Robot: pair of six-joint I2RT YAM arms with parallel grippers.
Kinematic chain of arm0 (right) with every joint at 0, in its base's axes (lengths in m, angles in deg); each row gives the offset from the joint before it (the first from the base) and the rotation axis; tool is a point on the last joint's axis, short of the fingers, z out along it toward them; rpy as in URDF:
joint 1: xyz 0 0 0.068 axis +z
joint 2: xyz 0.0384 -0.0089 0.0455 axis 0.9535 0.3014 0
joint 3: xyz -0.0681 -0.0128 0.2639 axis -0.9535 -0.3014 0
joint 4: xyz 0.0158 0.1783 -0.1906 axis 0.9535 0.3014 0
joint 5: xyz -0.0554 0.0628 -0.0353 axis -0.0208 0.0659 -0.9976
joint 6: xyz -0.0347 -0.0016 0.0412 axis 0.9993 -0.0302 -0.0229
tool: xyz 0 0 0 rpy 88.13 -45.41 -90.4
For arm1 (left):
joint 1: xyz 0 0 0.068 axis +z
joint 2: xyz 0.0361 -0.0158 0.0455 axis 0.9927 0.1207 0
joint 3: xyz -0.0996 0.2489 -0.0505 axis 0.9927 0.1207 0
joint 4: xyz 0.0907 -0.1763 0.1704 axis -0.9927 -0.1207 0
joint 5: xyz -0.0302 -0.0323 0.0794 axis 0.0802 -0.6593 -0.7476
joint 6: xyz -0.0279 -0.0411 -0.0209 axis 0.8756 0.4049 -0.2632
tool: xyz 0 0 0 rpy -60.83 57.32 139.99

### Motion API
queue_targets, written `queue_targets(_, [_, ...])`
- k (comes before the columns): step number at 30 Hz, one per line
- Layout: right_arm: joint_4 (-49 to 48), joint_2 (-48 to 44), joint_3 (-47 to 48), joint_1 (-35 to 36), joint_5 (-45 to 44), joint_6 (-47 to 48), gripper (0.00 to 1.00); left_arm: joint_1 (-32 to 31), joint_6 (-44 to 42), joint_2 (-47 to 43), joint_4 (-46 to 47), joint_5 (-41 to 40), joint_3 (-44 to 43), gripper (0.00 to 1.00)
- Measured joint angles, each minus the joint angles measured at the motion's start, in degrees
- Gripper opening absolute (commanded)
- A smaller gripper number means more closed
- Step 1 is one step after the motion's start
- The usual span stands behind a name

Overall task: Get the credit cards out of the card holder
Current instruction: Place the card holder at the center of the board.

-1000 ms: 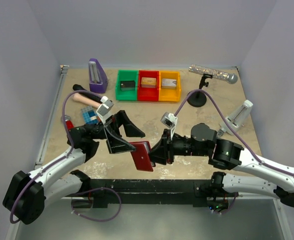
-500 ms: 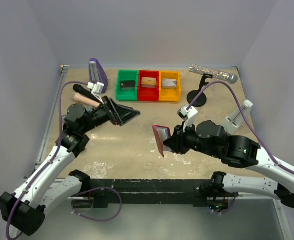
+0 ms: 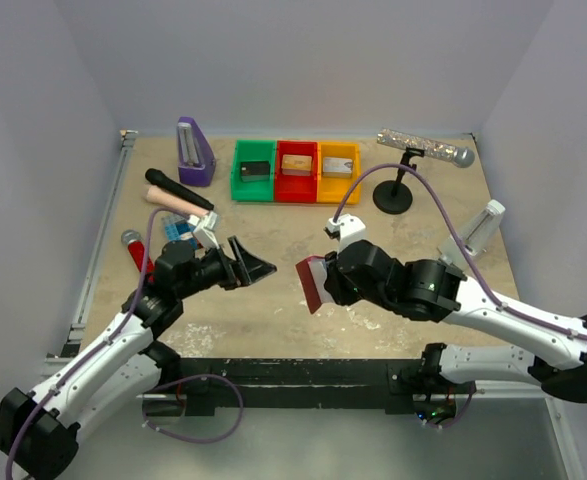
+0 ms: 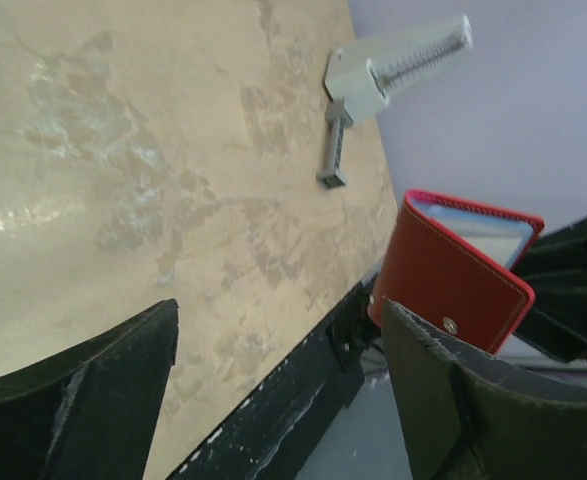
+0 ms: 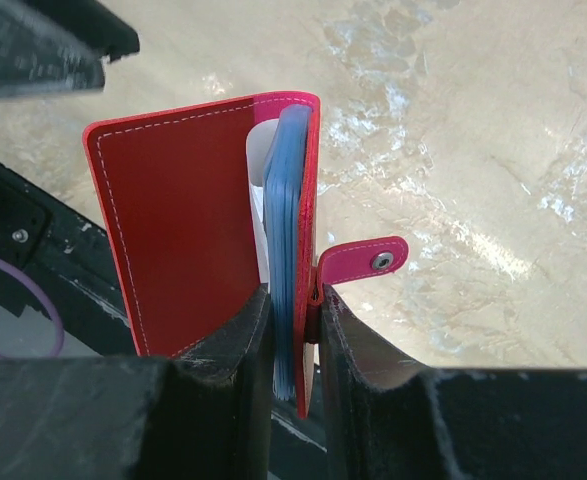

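My right gripper (image 3: 320, 282) is shut on the card holder (image 3: 310, 283), a dark red wallet held upright on edge above the table. In the right wrist view the fingers (image 5: 243, 345) pinch its back cover and a stack of pale blue sleeves (image 5: 287, 230), while the front cover (image 5: 178, 230) stands ajar and the pinkish-red tab (image 5: 366, 262) sticks out sideways. No credit cards show; they are hidden inside. My left gripper (image 3: 254, 265) is open and empty, pointing at the card holder (image 4: 453, 272) from the left, a short gap away. Its jaws (image 4: 278, 318) stand wide apart.
Green (image 3: 236, 170), red (image 3: 296, 150) and yellow (image 3: 355, 172) trays stand at the back. A purple metronome (image 3: 194, 152), black microphone (image 3: 178, 188) and blue tiled block (image 3: 180, 232) lie at the left. A microphone stand (image 3: 393, 195) and white gauge (image 3: 478, 230) are at the right.
The right gripper has lowered the card holder it was already holding. The left gripper pulled back, then swung down toward the holder again, its jaws narrowing slightly.
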Motion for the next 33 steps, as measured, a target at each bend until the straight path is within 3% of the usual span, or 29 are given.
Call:
queue_targets(5, [0.2, 3.0, 0.0, 0.0, 0.1, -1.7, 0.0, -8.5, 0.2, -0.7, 5.0, 1.6, 1.0, 0.93])
queue_targets(12, [-0.2, 4.7, 0.0, 0.0, 0.4, -3.9, 0.0, -10.6, 2.8, -0.2, 14.1, 2.7, 4.0, 0.92])
queue_targets(16, [-0.1, 6.1, 0.9, 0.1, 0.5, -5.2, 0.0, -12.4, 3.7, 2.0, 15.9, 2.8, 4.8, 0.84])
queue_targets(20, [-0.1, 7.6, 2.0, 0.8, 0.5, -6.0, 0.0, -15.0, 3.6, 4.3, 16.2, 1.6, 4.7, 0.71])
queue_targets(26, [1.7, 10.4, 5.3, 2.1, 0.0, -6.4, 0.0, -17.0, 2.2, 5.7, 13.9, -1.3, 3.9, 0.29])
queue_targets(31, [1.6, 11.1, 6.0, 3.0, 0.5, -6.2, 0.0, -17.3, 0.9, 7.2, 10.8, -4.0, 2.4, 0.05])
queue_targets(33, [1.0, 10.5, 5.7, 3.0, 1.7, -6.0, 0.1, -17.3, 0.5, 7.2, 9.7, -4.4, 2.4, 0.0])
